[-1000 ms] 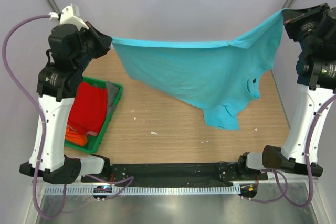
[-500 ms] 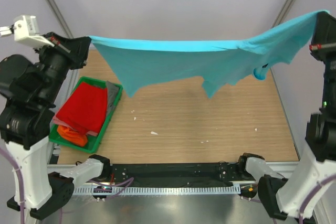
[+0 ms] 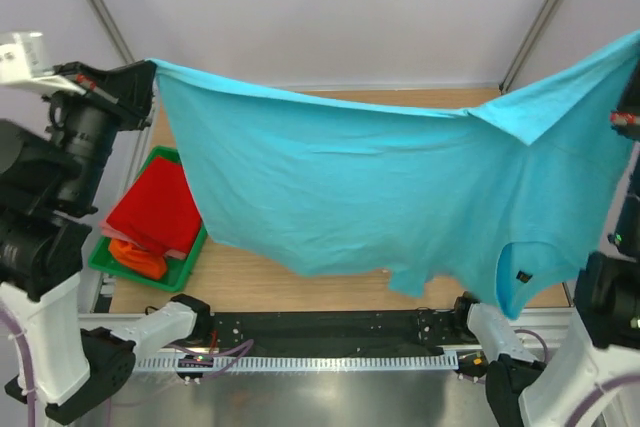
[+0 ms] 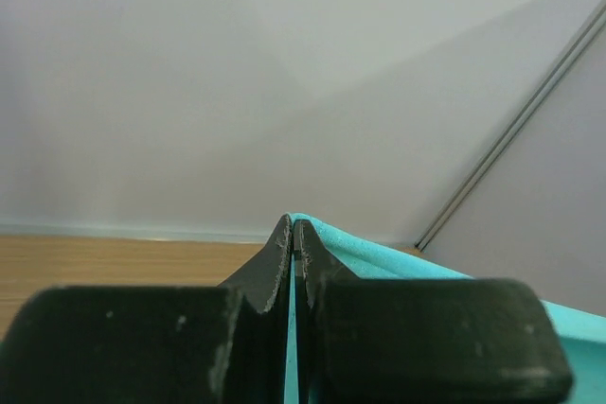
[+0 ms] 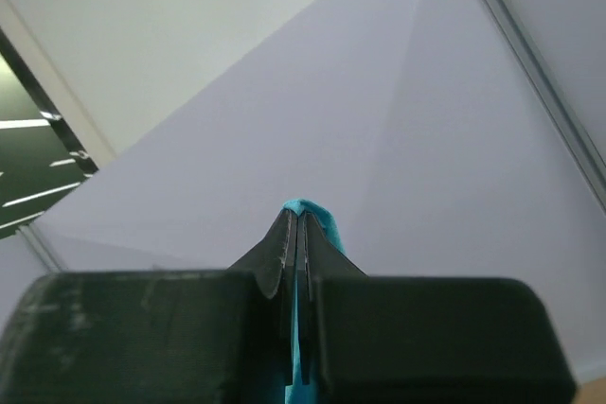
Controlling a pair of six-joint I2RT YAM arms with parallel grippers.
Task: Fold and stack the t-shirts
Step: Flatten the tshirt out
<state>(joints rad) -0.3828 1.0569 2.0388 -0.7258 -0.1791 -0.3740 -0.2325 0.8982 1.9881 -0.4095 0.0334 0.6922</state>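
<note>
The turquoise-blue t-shirt (image 3: pixel 380 187) hangs spread wide in the air between both grippers, high above the table. Its collar with a small dark mark (image 3: pixel 520 275) hangs low at the right front. My left gripper (image 3: pixel 150 69) is shut on the shirt's left corner; the cloth shows between its fingertips in the left wrist view (image 4: pixel 294 229). My right gripper (image 3: pixel 632 47) is shut on the right corner at the frame's edge; cloth peeks above its tips in the right wrist view (image 5: pixel 297 217). The red t-shirt (image 3: pixel 158 209) and the orange t-shirt (image 3: pixel 138 257) lie in the tray.
A green plastic tray (image 3: pixel 108 267) stands at the table's left side, with a grey cloth under the red shirt. The wooden table (image 3: pixel 250 287) shows below the hanging shirt. Both arm bases stand at the near edge. Grey walls enclose the cell.
Both arms have risen and drawn toward the camera, spreading apart. The turquoise shirt, bunched and sagging before, now hangs stretched out flat and wide, hiding most of the table.
</note>
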